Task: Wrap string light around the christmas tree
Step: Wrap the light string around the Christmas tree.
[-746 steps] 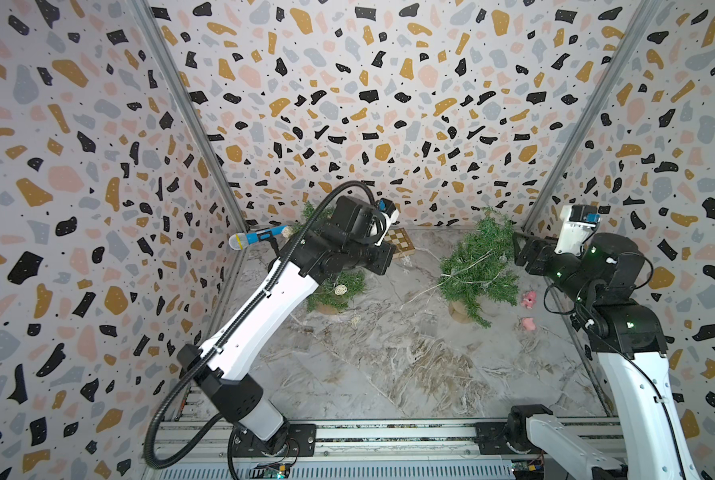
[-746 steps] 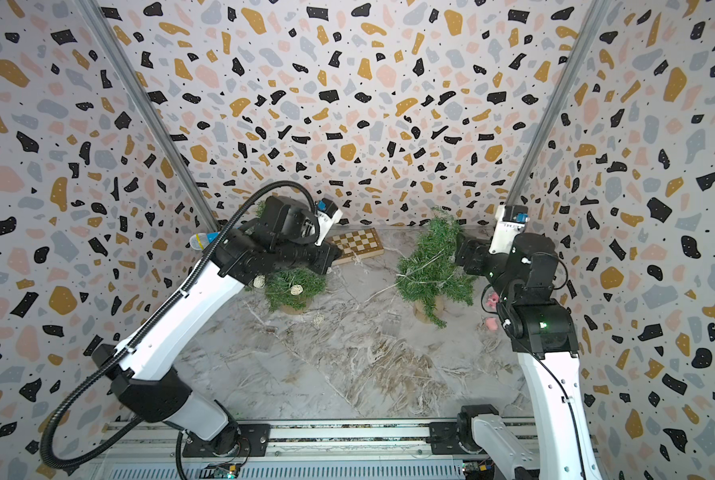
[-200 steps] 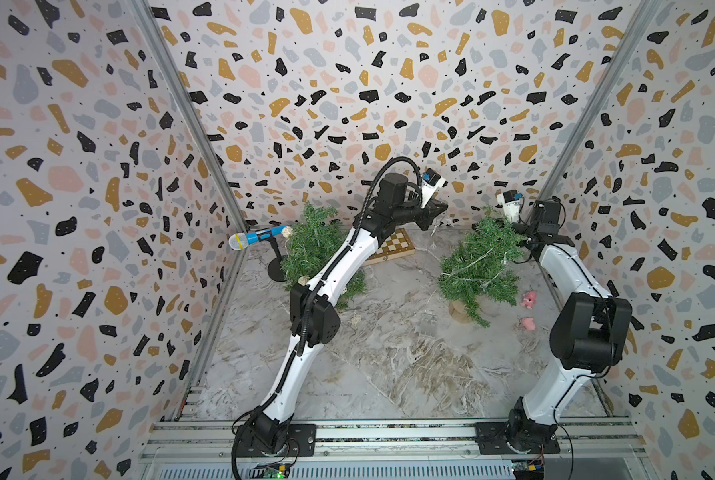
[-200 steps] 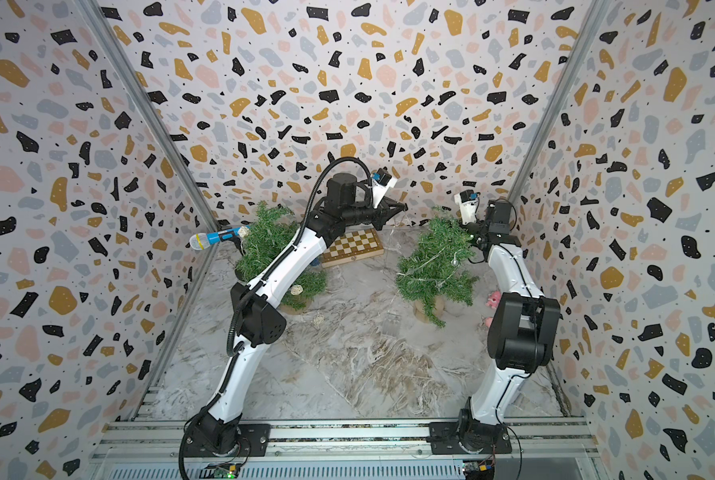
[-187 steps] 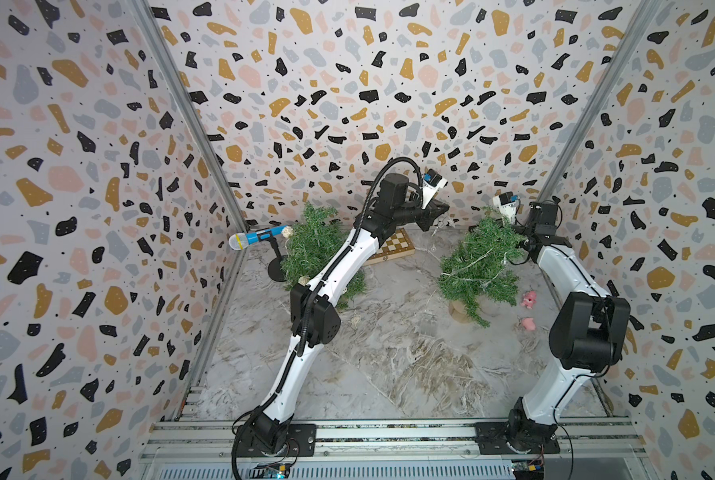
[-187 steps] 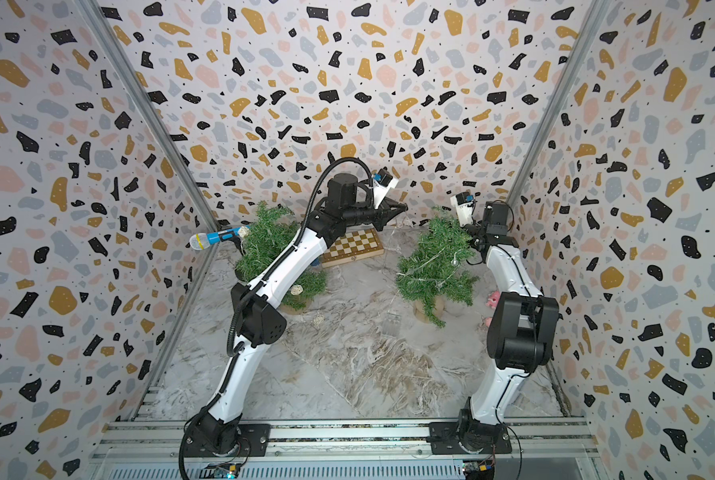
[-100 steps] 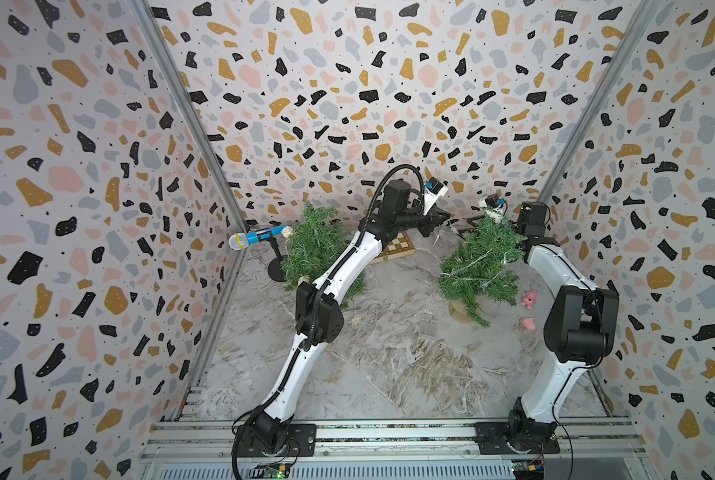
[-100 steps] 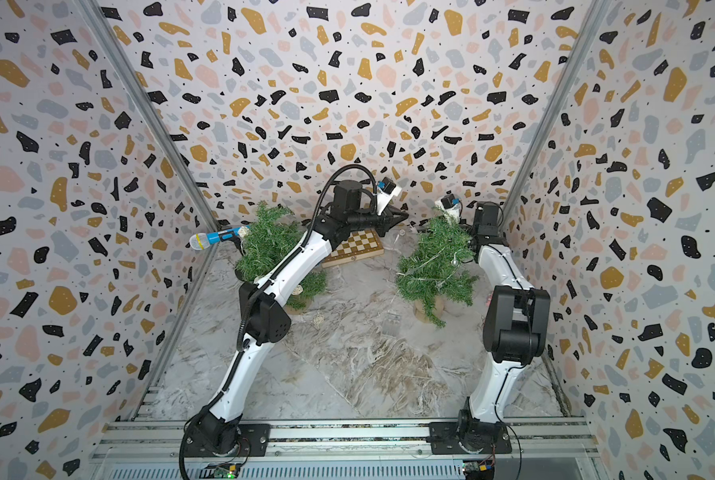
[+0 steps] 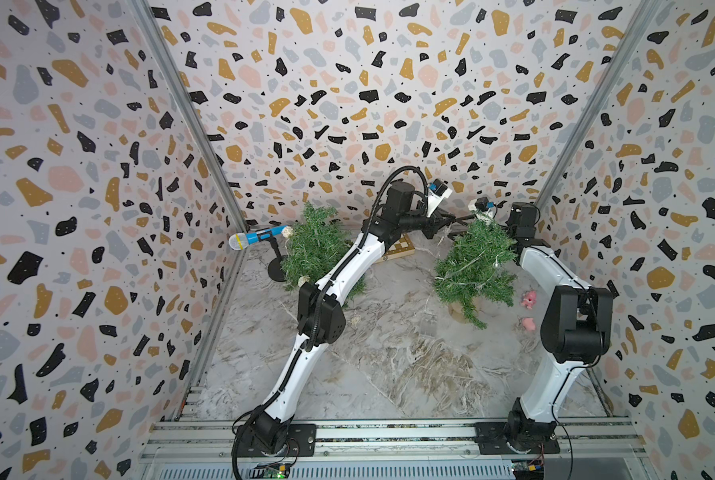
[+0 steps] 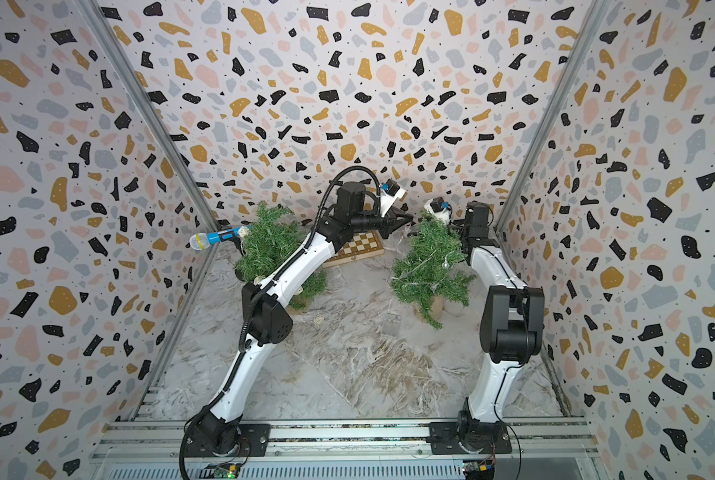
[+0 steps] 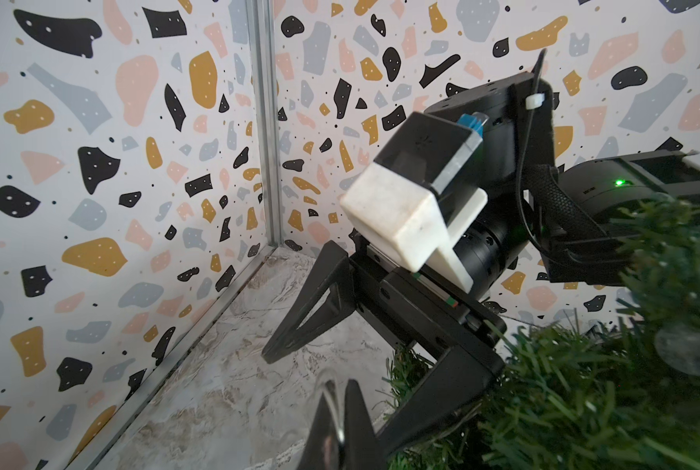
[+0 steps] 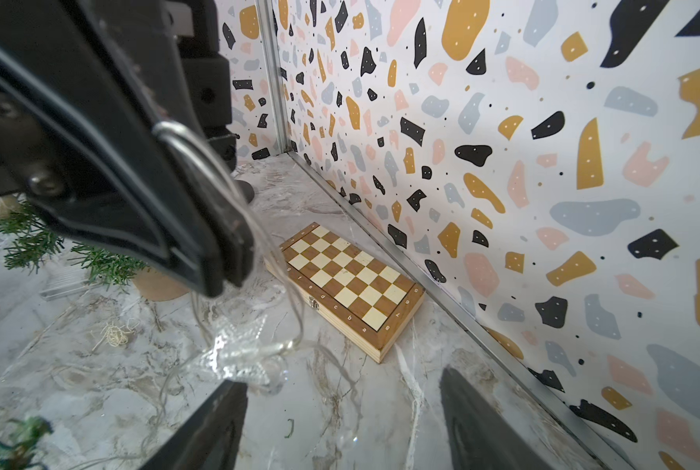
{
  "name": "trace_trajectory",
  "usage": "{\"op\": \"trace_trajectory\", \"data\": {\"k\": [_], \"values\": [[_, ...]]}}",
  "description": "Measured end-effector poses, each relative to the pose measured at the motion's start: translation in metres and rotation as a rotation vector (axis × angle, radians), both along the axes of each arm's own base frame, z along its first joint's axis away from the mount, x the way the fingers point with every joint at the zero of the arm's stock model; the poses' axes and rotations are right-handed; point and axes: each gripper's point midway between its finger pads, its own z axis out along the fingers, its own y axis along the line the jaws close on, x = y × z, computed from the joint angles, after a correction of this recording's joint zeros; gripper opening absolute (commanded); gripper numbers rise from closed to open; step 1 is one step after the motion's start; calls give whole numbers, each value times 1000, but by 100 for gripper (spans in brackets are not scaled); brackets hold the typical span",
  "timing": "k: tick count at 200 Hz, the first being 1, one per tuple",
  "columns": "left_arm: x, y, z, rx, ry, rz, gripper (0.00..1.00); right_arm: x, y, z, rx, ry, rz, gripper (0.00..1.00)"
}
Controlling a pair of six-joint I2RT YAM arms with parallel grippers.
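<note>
The christmas tree stands tilted at the back right, with thin strands of string light across its branches. My left gripper is shut on the clear wire, just left of the tree's top. In the right wrist view the wire loops over its tip, and a clear star bulb hangs below. My right gripper is open and holds nothing. It reaches over the tree's top from the right, its fingers spread around the left gripper's tip.
A second tree and a blue toy microphone on a stand are at the back left. A folded chessboard lies by the back wall. Two pink toys and a clear block lie near the tree. Walls close in on three sides.
My left gripper has moved right toward the tree's top. My right gripper has swung left over the top to meet it.
</note>
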Motion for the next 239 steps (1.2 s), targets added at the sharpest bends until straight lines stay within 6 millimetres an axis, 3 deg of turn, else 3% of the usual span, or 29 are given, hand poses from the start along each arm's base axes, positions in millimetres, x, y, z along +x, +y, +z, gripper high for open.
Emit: {"op": "trace_trajectory", "data": {"k": [72, 88, 105, 119, 158, 175, 192, 239], "values": [[-11, -9, -1, -3, 6, -33, 0, 5, 1, 12, 39, -39, 7, 73], [-12, -11, -4, -2, 9, -39, 0, 6, 1, 13, 44, -43, 13, 61], [-11, -12, -8, 2, 15, -41, 0, 10, 2, 14, 50, -40, 13, 33], [-11, -13, -11, 7, 20, -41, 1, 12, 2, 12, 50, -38, 8, 23], [-9, -12, -14, 17, 23, -30, 38, 23, -8, 14, 49, -39, -83, 7], [-6, -11, -16, 24, 26, -13, 50, 33, -20, 17, 44, -34, -166, 4], [-3, -8, -16, 33, 27, 9, 54, 44, -39, 21, 42, -24, -274, 5], [1, 16, -16, 78, 51, 82, 57, 59, -129, 54, 72, -27, -631, 6]]}}
